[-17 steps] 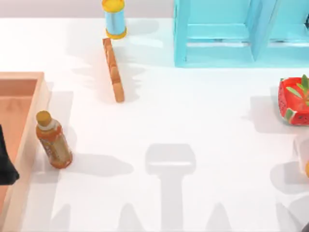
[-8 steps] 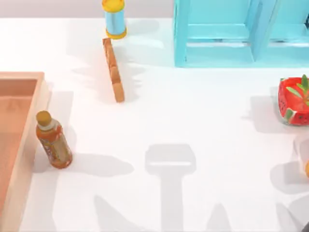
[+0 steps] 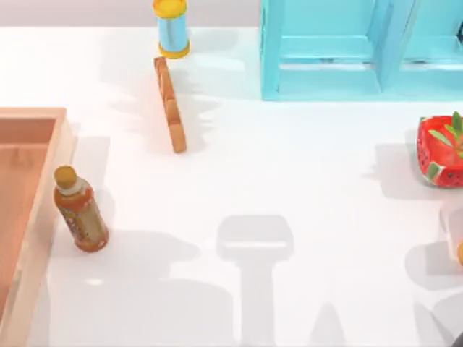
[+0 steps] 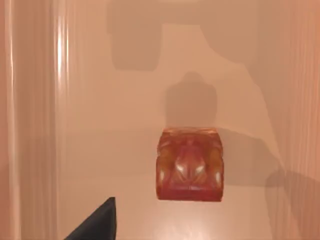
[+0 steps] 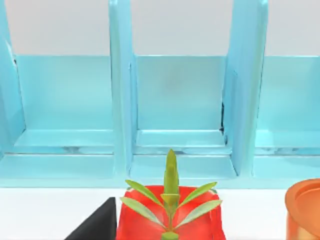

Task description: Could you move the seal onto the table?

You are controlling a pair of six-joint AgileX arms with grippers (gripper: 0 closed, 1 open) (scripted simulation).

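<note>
The seal, an amber-brown block with a dark red top, stands on the floor of the brown wooden tray in the left wrist view. A dark part of my left gripper hangs above the tray, a short way off to one side of the seal and apart from it. The white table spreads out beside the tray, which lies at the left edge. My right gripper is parked near the red planter, facing the turquoise shelf.
A brown yellow-capped bottle stands just right of the tray rim. A thin orange-brown bar and a blue yellow-capped can sit at the back. The turquoise shelf is back right, the red planter at the right edge.
The dark piece of my left arm seen over the tray at the top view's left edge has gone out of that view. The shadow at the table's front left has grown.
</note>
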